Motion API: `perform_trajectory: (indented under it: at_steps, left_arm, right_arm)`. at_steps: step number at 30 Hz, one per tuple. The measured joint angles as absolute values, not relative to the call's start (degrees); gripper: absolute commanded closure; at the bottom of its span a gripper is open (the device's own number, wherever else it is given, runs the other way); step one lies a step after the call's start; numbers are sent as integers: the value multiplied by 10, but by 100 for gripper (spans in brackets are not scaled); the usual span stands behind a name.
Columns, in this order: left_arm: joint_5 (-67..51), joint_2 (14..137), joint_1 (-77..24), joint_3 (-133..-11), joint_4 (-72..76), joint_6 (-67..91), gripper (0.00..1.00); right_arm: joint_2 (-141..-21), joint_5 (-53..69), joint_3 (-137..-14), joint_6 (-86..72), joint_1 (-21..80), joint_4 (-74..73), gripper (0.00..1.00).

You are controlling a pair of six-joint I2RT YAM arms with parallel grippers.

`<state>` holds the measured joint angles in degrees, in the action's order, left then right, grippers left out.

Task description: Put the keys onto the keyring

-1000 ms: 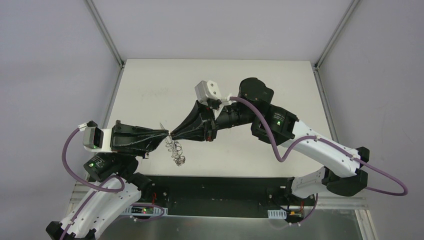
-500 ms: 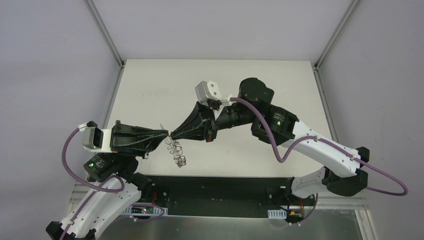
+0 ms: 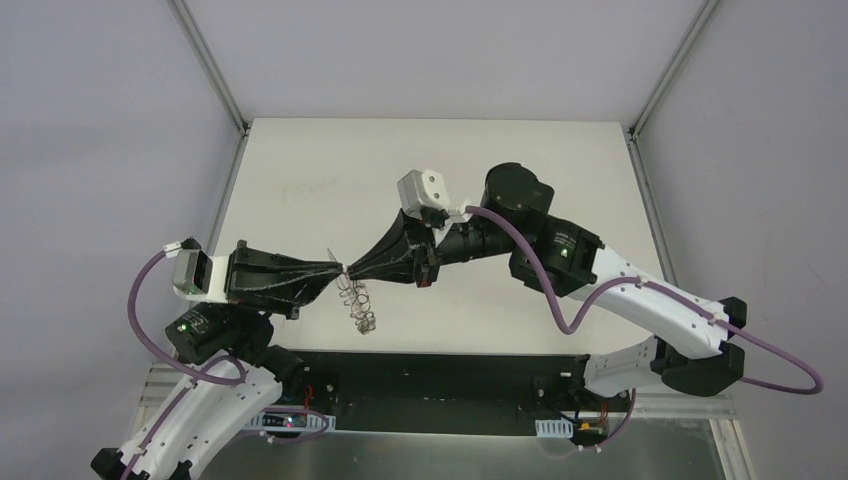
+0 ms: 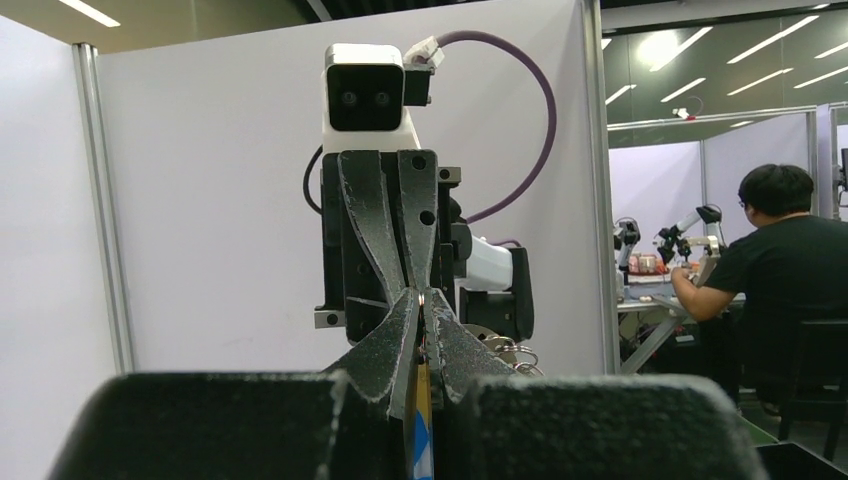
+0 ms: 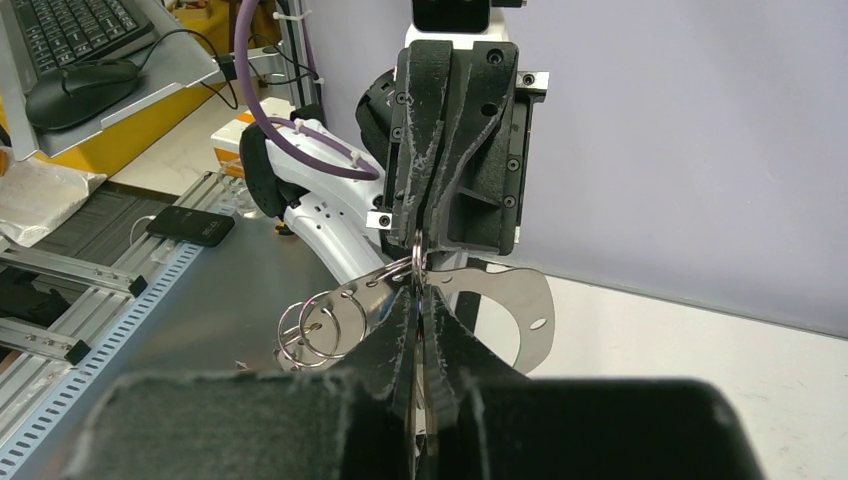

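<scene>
From above, the two arms meet tip to tip over the near middle of the table (image 3: 500, 160). The left gripper (image 3: 335, 272) reaches in from the left and the right gripper (image 3: 353, 270) from the right, both pinched narrow. The keyring (image 3: 358, 305) hangs just below the meeting point as a loose silvery tangle of loops, clear of the table. The key is too small to make out here.

In the left wrist view, the left gripper (image 4: 421, 325) is closed on a thin metal ring at its tips. The right gripper (image 4: 418, 280) points straight back at it, tips almost touching. A few loops of the keyring (image 4: 512, 353) show just to the right.

In the right wrist view, the right gripper (image 5: 420, 300) is clamped shut, seemingly on the wire of the keyring (image 5: 322, 325). Small round loops fan out to the left of its tips. A curved silvery plate (image 5: 515, 300) with a hole sticks out to the right. The left gripper (image 5: 420, 225) faces it directly above.

I judge the task to be mid-way. The ring is held between the two grippers, but no picture shows the key threaded onto the wire. Working it on and releasing it remain.
</scene>
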<state>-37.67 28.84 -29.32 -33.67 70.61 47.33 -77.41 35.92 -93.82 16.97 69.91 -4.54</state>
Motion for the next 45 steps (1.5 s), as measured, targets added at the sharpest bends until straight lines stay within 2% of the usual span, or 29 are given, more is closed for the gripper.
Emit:
perform_trajectory:
  at_steps: [4,13,20,24,27,34,37,41,45]
  left_arm:
    - [-383,288,-293,-343,690,479,95]
    - [-402,287,-293,-362,616,488,73]
    - [-409,278,-293,-397,516,488,65]
    - [-425,278,-293,-433,451,489,65]
    - [-446,282,-293,-470,393,489,69]
    - [-523,327,-293,-576,203,482,70]
    - [-543,342,-293,-592,118,468,71]
    - [-567,365,-293,-598,21,457,77]
    - [-594,401,-293,-597,-43,458,77]
  right_arm:
    - [-770,356,-933,170,699,-46,100]
    - [-749,349,-919,175,699,-57,100]
    - [-731,334,-912,182,699,-95,100]
    - [-725,323,-909,185,699,-129,100]
    - [-722,319,-904,185,699,-154,100]
    - [-722,308,-903,178,695,-245,100]
    - [-722,311,-904,174,687,-300,100]
    - [-732,340,-923,160,663,-374,100]
    - [-750,385,-943,137,630,-418,100]
